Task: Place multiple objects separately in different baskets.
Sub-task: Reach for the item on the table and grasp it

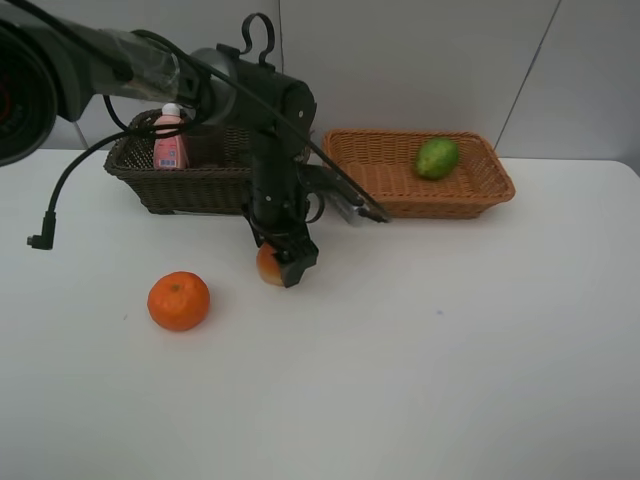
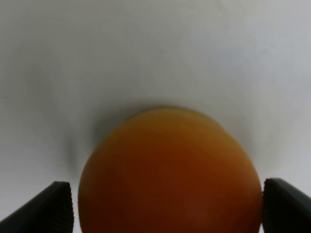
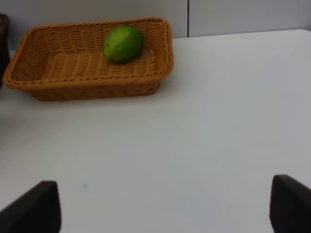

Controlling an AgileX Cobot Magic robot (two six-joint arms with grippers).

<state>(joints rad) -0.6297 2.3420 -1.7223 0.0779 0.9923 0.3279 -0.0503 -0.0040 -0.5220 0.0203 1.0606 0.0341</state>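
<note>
A green fruit [image 3: 123, 43] lies in the light orange-tan basket [image 3: 58, 87] on the white worktop [image 3: 204, 136], well beyond the right claw's [image 3: 165, 208] wide-apart fingertips [image 3: 39, 208].

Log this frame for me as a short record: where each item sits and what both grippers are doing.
left gripper: open, jaws either side of the peach-like fruit on the table
right gripper: open, holding nothing
dark basket: pink bottle seen; part hidden
tan basket: green fruit
orange: on table, outside baskets
</note>
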